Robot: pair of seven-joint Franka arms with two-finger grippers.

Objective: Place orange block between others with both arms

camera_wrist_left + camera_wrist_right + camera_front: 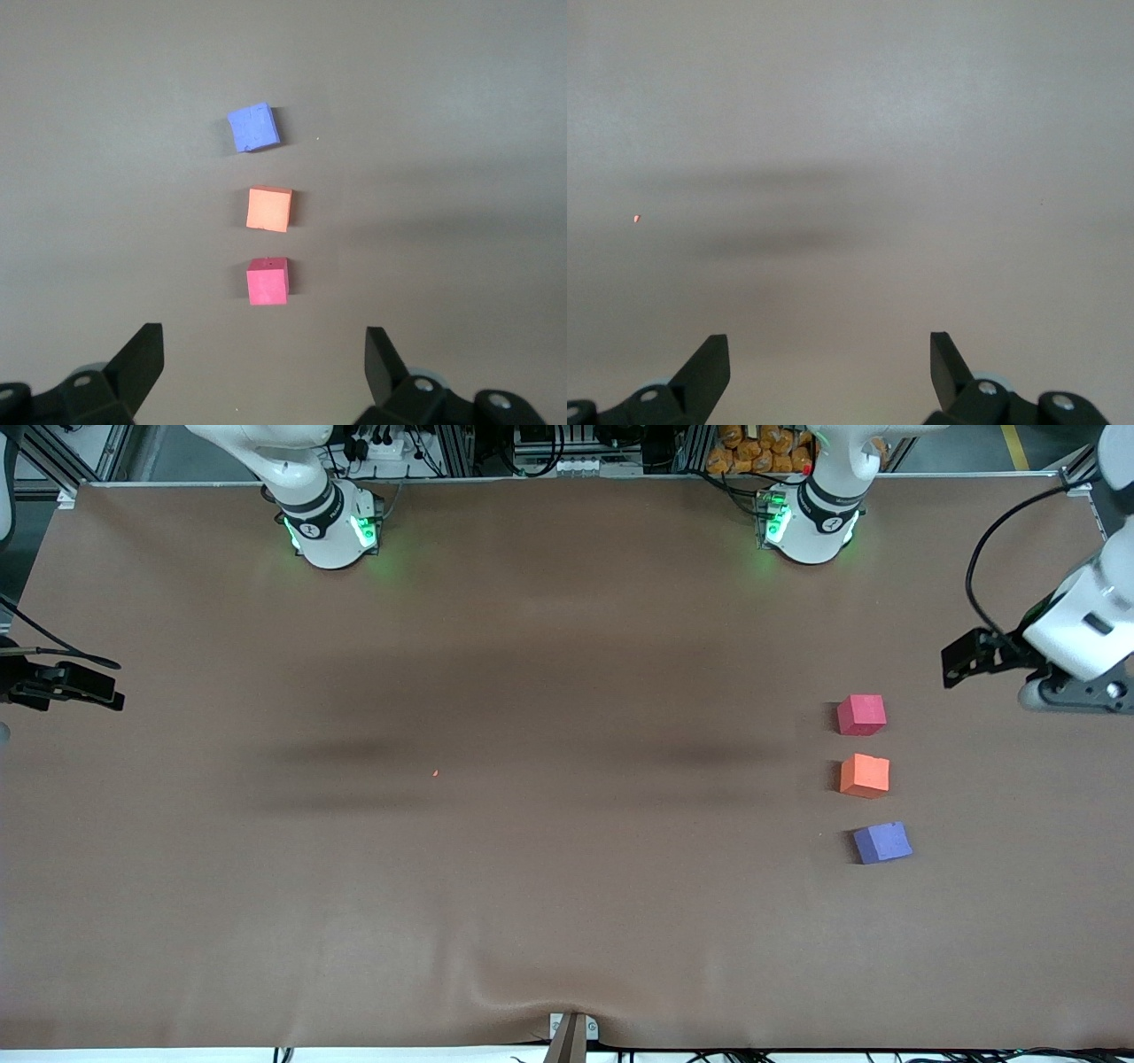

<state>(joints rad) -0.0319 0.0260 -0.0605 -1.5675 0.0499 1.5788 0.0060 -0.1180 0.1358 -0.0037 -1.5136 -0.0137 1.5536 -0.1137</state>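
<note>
Three foam cubes lie in a row toward the left arm's end of the table. The orange block sits between the others: the pinkish-red cube is farther from the front camera and the purple-blue cube is nearer. Small gaps separate them. My left gripper hangs open and empty high over the table beside the pinkish-red cube, and its wrist shows at the table's end. My right gripper is open and empty over bare table at the right arm's end.
Brown cloth covers the table, with a wrinkle at the front edge by a bracket. A tiny orange speck lies mid-table. Both arm bases glow green along the back edge.
</note>
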